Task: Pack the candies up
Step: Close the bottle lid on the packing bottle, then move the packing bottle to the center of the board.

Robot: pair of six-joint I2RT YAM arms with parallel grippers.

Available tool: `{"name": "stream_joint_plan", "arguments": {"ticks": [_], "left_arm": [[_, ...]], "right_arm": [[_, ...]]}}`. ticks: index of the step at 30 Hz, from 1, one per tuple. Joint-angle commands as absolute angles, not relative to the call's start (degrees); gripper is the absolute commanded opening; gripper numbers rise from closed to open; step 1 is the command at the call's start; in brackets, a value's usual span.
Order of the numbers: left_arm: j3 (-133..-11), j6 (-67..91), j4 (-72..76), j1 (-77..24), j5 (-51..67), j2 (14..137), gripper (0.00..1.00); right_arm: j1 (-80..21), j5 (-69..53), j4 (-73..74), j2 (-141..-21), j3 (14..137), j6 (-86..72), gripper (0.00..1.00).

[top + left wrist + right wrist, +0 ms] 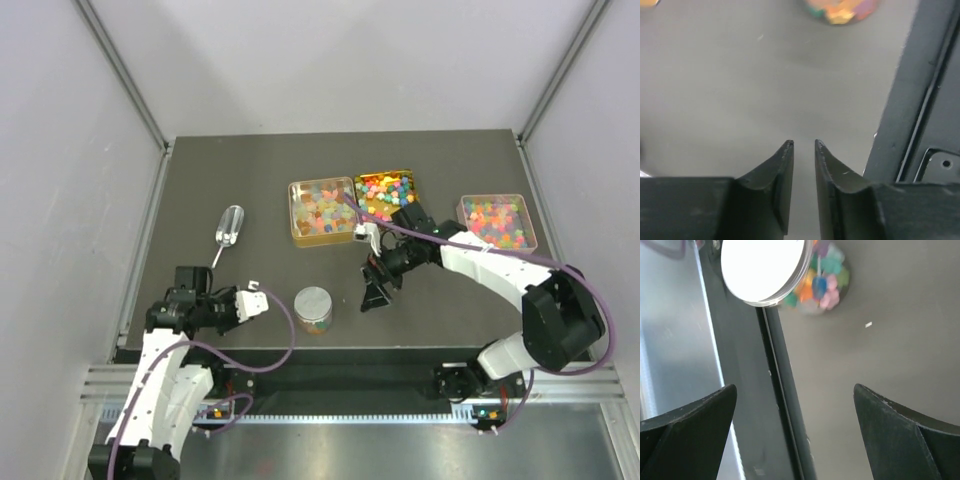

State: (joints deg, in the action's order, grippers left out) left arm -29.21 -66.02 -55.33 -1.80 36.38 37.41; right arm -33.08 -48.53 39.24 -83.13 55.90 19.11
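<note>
right gripper (795,390) hangs with its fingers wide apart and nothing between them, tilted down toward the dark surface (220,170) just beside the jar (314,310), on the jar's right in the top view. left gripper (803,142) sits low at the near edge on the jar's other side, its fingers almost together with only a thin gap, clamped on nothing. the jar stands upright between the two arms with its round silver lid (765,270) on top, and mixed pink, blue, green and orange candies (822,282) show through its clear wall. whether the lid is pressed fully home cannot be told from these views. farther back, one gold tin (291,212) holds paler pieces, a second gold tin (385,172) touching it holds bright ones, and a clear tray (533,225) well off to the right is also full. a shiny metal scoop (228,228) lies alone on the surface, apart from the jar and the tins. judging by this, one jar looks packed and capped, so the main step seems done. plenty of candies remain in the three containers, and a tiny pale speck (868,324) lies loose near the jar, though what it is cannot be told.
</note>
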Motion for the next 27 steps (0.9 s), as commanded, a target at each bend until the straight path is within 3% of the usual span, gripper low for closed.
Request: {"name": "stream_joint_plan", "arguments": {"ticks": [1,9,15,27], "left_arm": [[-24.9,-82.0,-54.2,-1.6,47.5,37.0,0.32],[-20.6,-114.0,-59.5,-3.7,54.8,42.9,0.35],[-22.2,-124.3,-54.8,-6.0,61.5,53.7,0.33],[-27.9,-99.4,-22.4,-21.5,61.4,70.1,0.32]], "right_arm": [[-30.9,-53.1,18.5,-80.5,52.4,1.3,1.0],[-21.4,-52.6,16.6,-80.2,53.2,1.5,1.0],[-14.5,-52.8,17.7,-78.7,51.4,2.1,1.0],[-13.3,-52.3,19.4,-76.5,49.4,5.3,1.0]]}}
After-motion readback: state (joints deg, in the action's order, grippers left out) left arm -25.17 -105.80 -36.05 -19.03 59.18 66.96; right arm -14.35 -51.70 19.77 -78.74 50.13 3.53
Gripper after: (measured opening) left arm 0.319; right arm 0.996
